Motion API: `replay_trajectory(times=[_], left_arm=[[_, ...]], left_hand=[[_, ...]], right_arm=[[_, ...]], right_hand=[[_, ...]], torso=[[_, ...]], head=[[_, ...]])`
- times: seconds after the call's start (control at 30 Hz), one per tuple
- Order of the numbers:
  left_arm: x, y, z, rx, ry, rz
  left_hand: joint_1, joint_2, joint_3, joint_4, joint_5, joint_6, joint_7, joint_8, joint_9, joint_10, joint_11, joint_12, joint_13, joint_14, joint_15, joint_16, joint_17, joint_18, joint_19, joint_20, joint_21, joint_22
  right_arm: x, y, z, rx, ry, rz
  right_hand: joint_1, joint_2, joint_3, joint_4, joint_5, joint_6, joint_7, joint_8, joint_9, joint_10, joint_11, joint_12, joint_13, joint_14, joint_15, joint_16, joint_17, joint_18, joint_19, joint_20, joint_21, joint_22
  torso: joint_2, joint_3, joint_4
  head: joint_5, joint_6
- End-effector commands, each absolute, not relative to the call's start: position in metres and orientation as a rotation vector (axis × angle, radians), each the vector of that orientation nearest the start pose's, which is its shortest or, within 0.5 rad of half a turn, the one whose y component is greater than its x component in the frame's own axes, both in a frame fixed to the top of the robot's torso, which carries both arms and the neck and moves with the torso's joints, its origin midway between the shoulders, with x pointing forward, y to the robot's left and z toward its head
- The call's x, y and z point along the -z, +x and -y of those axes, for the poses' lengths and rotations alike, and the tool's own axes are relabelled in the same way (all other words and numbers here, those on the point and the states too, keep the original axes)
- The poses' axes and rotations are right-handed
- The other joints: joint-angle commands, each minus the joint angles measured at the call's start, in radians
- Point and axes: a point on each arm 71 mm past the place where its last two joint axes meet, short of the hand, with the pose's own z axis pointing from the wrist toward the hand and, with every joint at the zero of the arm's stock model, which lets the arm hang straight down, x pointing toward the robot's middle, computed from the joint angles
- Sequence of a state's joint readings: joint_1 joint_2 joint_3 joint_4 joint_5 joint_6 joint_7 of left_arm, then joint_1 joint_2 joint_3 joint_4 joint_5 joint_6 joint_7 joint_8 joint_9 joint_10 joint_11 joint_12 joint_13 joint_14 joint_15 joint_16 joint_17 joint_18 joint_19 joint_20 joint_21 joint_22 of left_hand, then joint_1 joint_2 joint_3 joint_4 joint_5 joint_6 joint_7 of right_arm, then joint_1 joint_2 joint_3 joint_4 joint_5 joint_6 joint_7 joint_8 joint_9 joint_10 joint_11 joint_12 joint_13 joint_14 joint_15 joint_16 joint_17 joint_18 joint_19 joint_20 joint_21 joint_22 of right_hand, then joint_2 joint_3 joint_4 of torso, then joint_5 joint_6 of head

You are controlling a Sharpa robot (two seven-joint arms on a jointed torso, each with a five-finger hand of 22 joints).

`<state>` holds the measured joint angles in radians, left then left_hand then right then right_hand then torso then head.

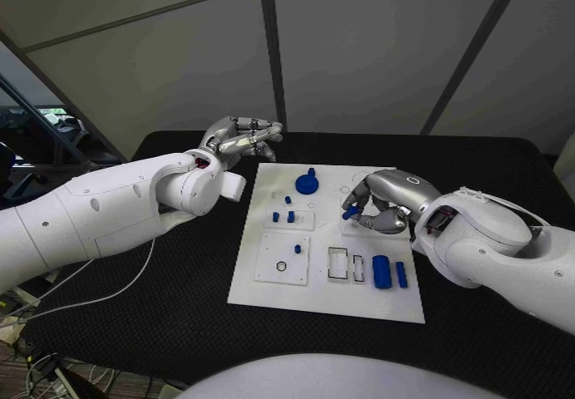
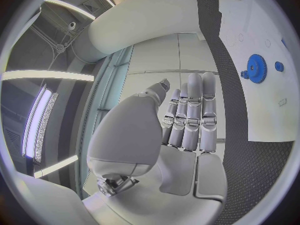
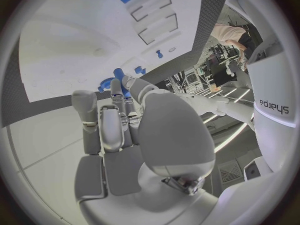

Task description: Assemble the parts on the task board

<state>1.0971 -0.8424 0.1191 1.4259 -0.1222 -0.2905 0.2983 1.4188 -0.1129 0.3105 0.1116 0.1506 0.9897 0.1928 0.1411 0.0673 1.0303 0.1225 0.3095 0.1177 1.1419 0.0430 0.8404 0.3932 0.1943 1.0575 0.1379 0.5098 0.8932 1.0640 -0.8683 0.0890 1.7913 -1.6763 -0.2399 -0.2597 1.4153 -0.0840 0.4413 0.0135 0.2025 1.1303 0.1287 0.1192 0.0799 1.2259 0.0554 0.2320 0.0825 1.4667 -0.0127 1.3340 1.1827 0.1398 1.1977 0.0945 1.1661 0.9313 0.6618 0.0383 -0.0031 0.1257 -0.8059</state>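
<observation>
The white task board (image 1: 270, 287) lies in the middle of the black table. On its far part lies a blue gear (image 1: 307, 184), also seen in the left wrist view (image 2: 254, 68). Small blue pegs (image 1: 292, 217) stand near the board's middle. My right hand (image 1: 385, 202) hovers over the board's far right part and pinches a small blue part (image 1: 350, 214) at its fingertips; the right wrist view shows that blue part (image 3: 119, 74) between thumb and fingers. My left hand (image 1: 243, 137) is raised off the board's far left corner, fingers (image 2: 190, 115) straight, holding nothing.
Two blue cylinders (image 1: 381, 272) lie side by side on the board's near right part, next to two rectangular slots (image 1: 338, 263). A small raised white plate (image 1: 285, 258) with a peg sits at the board's near left. Black table (image 1: 144, 324) surrounds the board.
</observation>
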Motion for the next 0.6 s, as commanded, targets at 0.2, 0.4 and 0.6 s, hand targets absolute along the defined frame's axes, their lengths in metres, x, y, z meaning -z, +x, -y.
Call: replay_trajectory(times=[0.2, 0.4, 0.6], left_arm=[[0.182, 0.509, -0.238, 1.471, -1.114, -1.406], [0.182, 0.510, -0.232, 1.482, -1.112, -1.409], [0.183, 0.510, -0.228, 1.490, -1.111, -1.413]], left_hand=[[0.006, 0.004, -0.002, -0.004, 0.001, -0.004, -0.001, 0.006, 0.001, -0.004, -0.001, 0.006, -0.002, -0.007, -0.001, -0.003, -0.002, -0.012, 0.003, 0.005, -0.006, -0.002], [0.006, 0.004, -0.002, -0.004, 0.001, -0.004, -0.001, 0.006, 0.001, -0.004, -0.001, 0.006, -0.002, -0.007, -0.001, -0.003, -0.002, -0.012, 0.003, 0.005, -0.006, -0.002], [0.006, 0.004, -0.002, -0.004, 0.001, -0.004, -0.001, 0.006, 0.001, -0.004, -0.001, 0.006, -0.002, -0.007, -0.001, -0.003, -0.002, -0.012, 0.003, 0.005, -0.006, -0.002]], right_arm=[[0.163, 0.410, 0.109, -0.851, -0.271, -1.628], [0.168, 0.403, 0.073, -0.938, -0.344, -1.626], [0.189, 0.393, 0.048, -0.956, -0.427, -1.673]], right_hand=[[-0.009, -0.001, 0.003, 0.007, -0.003, 0.007, 0.001, 0.005, 0.007, 0.006, 0.001, -0.006, 0.001, 0.040, -0.009, 0.005, 0.000, -0.010, 0.000, -0.007, 0.007, 0.002], [-0.011, 0.000, 0.003, 0.008, 0.000, 0.007, 0.001, 0.005, 0.007, 0.006, 0.001, -0.008, 0.001, 0.040, -0.009, 0.005, 0.000, -0.010, 0.000, -0.008, 0.007, 0.003], [-0.020, -0.001, 0.002, 0.012, -0.003, 0.003, 0.003, 0.001, 0.005, 0.003, 0.002, -0.015, 0.001, 0.039, -0.008, 0.003, -0.004, -0.009, -0.003, -0.007, 0.005, -0.001]], torso=[[0.001, -0.0025, 0.0030], [0.000, -0.0026, 0.0065], [0.000, -0.0024, 0.0046]], head=[[0.007, -0.004], [0.017, -0.009], [0.037, -0.017]])
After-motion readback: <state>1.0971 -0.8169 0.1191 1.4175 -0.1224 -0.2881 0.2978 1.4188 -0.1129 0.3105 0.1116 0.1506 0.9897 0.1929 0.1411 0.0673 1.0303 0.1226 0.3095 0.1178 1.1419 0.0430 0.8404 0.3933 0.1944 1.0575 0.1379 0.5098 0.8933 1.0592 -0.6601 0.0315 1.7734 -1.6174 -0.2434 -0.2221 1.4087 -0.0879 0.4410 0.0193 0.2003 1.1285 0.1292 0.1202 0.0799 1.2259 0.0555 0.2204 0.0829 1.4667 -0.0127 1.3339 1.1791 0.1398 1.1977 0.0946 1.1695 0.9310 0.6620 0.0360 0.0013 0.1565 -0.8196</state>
